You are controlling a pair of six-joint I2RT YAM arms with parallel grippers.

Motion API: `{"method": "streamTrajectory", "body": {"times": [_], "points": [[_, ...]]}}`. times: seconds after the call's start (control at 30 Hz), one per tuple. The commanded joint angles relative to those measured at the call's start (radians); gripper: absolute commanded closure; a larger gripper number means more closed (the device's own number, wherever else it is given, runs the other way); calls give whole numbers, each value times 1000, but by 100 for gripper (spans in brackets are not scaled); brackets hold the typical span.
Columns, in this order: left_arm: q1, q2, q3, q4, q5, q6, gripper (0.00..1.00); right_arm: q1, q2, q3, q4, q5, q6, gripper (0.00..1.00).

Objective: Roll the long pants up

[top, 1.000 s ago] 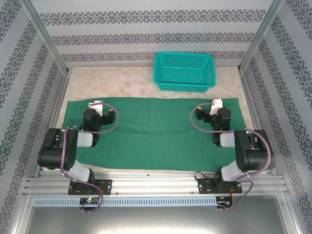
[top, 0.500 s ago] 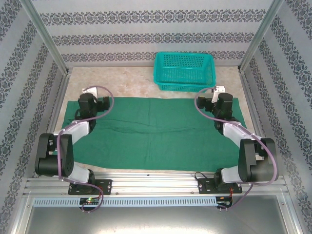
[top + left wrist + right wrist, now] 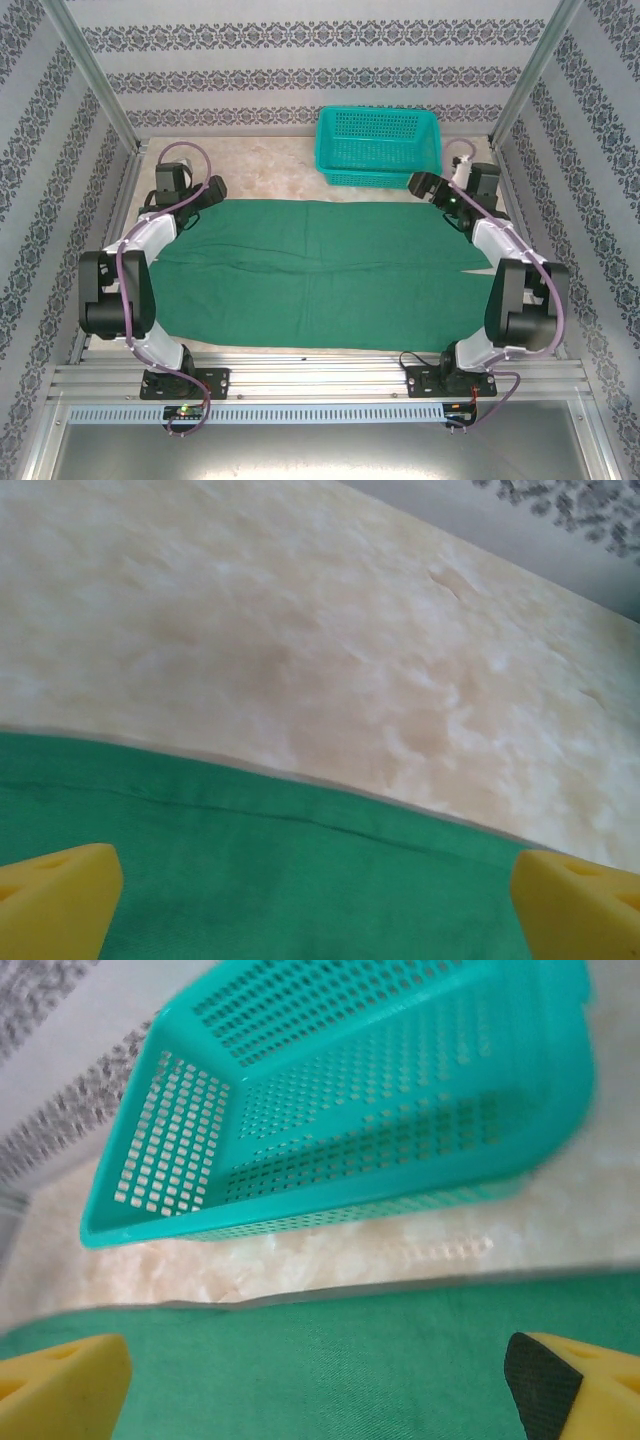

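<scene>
The long pants (image 3: 320, 270) lie flat across the table, dark green and spread from left to right. My left gripper (image 3: 203, 192) hovers at their far left corner. In the left wrist view its yellow fingertips (image 3: 55, 900) stand wide apart, and my left gripper (image 3: 318, 908) is open over the hemmed far edge of the pants (image 3: 300, 870). My right gripper (image 3: 426, 185) is at the far right corner, beside the basket. In the right wrist view my right gripper (image 3: 318, 1388) is open above the pants (image 3: 320, 1370), with nothing held between its fingertips (image 3: 60, 1385).
A teal mesh basket (image 3: 380, 147) stands at the back right, just past the pants' far edge, and it looms close in the right wrist view (image 3: 380, 1090). Bare beige table (image 3: 300, 630) runs beyond the left corner. Patterned walls close in the sides and back.
Both arms have stretched away from the near side. The left gripper went to the far left corner of the pants, the right one to the far right corner by the basket. Both stayed open.
</scene>
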Motion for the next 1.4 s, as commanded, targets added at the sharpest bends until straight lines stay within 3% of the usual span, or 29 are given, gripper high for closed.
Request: {"method": "streamTrajectory", "body": {"times": [0.0, 0.07, 0.23, 0.4, 0.57, 0.77, 1.13, 1.37], "points": [[49, 27, 47, -66, 195, -65, 0, -86, 44, -13, 61, -116, 250, 2], [86, 45, 66, -63, 263, -104, 0, -121, 45, -21, 82, -103, 271, 2], [180, 11, 44, -45, 247, -169, 0, -192, 12, -3, -61, 58, 279, 2], [313, 76, 80, -44, 396, -286, 0, -313, 53, 43, -129, 70, 318, 2], [312, 121, 229, -355, 164, -155, 0, -346, 106, 177, -342, 133, 213, 4], [313, 199, 375, -598, -166, -28, 0, -350, 121, 195, -362, 112, 191, 4], [318, 402, 505, -669, -290, -30, 2, -344, 129, 137, -319, 92, 191, 3], [306, 489, 611, -662, -270, -39, 3, -321, 123, 146, -326, 116, 186, 3]]}}
